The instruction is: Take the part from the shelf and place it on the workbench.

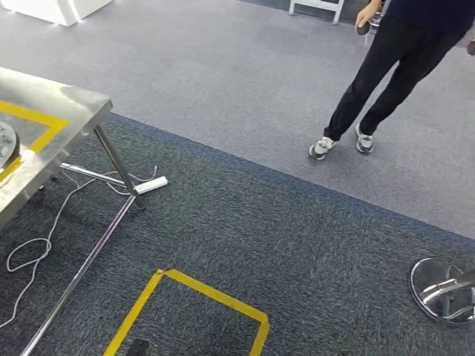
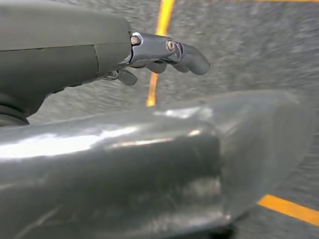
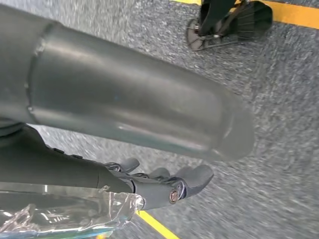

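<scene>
The steel workbench (image 1: 61, 111) with yellow tape on its top stands at the left in the head view. A round grey part (image 1: 5, 144) lies on it at the picture's edge, mostly cut off. My left hand (image 2: 124, 94) hangs over the grey carpet, thumb and fingers (image 2: 169, 50) stretched out straight, holding nothing. My right hand (image 3: 150, 144) hangs the same way over the carpet, with its fingers (image 3: 169, 186) straight and apart from the thumb and nothing between them. A crumpled clear plastic film (image 3: 68, 214) sits by the right wrist.
A person (image 1: 392, 67) stands at the far right, holding a small dark round object (image 1: 363, 28). A white power strip (image 1: 151, 185) and a loose cable (image 1: 33, 245) lie by the bench legs. A yellow tape square (image 1: 224, 300) marks the carpet ahead. A chrome stool base (image 1: 442, 289) stands at the right.
</scene>
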